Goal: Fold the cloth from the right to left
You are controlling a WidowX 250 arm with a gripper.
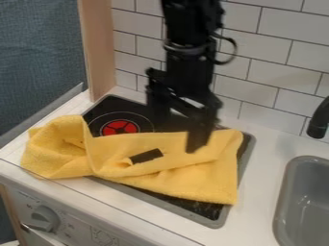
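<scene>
In the camera view, the gripper (180,122) is held above the stove top (217,222), its two fingers spread wide apart. Beneath and in front of it, the yellow cloth (199,180) is laid across the stove top, bunched at the view's left and spilled onto the white surface (260,192). Whether the cloth is touched by a fingertip cannot be told. A red burner (120,127) is seen left of the gripper; the sink (288,180) is set to its right.
</scene>
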